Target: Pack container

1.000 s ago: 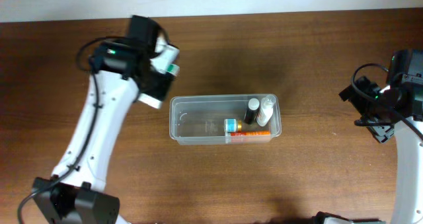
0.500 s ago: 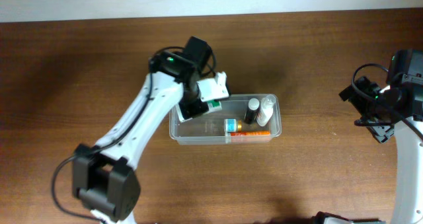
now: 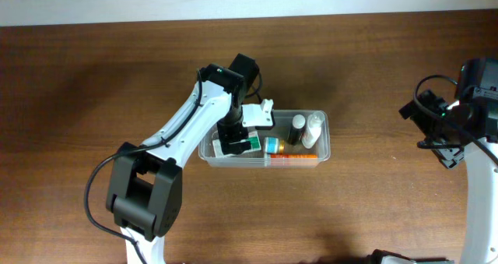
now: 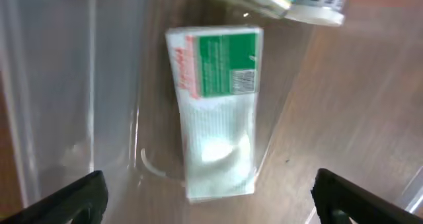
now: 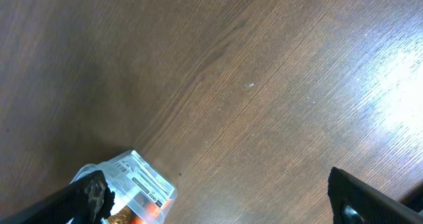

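The clear plastic container (image 3: 324, 133) stands mid-table. Its right half holds a white-capped black bottle (image 3: 296, 129), a white bottle (image 3: 313, 128), a small blue-labelled bottle (image 3: 271, 146) and an orange box (image 3: 294, 160). A white box with a green label (image 4: 218, 112) lies flat on the container's floor in the left half, also seen as the box (image 3: 238, 146) from overhead. My left gripper (image 4: 211, 201) hovers straight above it, open, its fingers wide on either side and touching nothing. My right gripper (image 5: 218, 197) is open and empty over bare table, well to the right of the container (image 5: 142, 184).
The brown wooden table (image 3: 373, 202) stretches around the container. The left arm (image 3: 187, 132) reaches diagonally from the lower left over the container's left end. The right arm (image 3: 475, 116) stays at the table's right edge. A pale wall strip borders the far edge.
The left arm swung from left of the container to above its left half carrying the white-green box, then opened; the box now lies inside. The right arm has not moved.
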Action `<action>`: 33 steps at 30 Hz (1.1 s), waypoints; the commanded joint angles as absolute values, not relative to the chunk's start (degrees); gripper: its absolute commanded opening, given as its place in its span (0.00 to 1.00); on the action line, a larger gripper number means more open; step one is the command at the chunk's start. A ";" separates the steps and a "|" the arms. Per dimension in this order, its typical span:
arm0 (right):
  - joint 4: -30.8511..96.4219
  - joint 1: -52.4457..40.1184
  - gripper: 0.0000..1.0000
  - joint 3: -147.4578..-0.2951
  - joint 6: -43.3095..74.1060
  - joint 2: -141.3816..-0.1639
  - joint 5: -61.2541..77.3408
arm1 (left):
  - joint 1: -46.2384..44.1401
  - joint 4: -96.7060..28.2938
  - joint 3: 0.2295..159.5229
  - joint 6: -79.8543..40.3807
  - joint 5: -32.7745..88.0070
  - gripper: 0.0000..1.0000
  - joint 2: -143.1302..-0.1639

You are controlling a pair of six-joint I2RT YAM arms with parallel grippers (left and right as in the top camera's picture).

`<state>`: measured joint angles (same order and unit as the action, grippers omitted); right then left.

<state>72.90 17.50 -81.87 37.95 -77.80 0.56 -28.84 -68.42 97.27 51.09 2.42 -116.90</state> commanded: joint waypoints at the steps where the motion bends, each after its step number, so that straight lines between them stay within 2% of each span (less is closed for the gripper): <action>1: 72.86 17.69 0.99 -82.30 38.39 -77.01 0.69 | -28.82 -69.65 101.38 42.17 -0.95 1.00 -115.18; 8: 72.86 17.69 0.98 -82.30 38.39 -77.01 0.67 | -27.90 -73.95 110.45 23.68 -3.07 1.00 -105.97; 15: 72.86 17.69 0.98 -82.30 38.39 -77.01 0.67 | -26.92 -83.50 112.03 15.33 -7.99 1.00 -92.55; 28: 72.86 17.69 0.98 -82.30 38.39 -77.01 0.67 | -26.94 -95.98 112.03 14.15 0.40 1.00 -77.25; 33: 72.86 17.69 0.98 -82.30 38.39 -77.01 0.67 | -26.94 -94.83 112.01 15.29 0.67 1.00 -75.11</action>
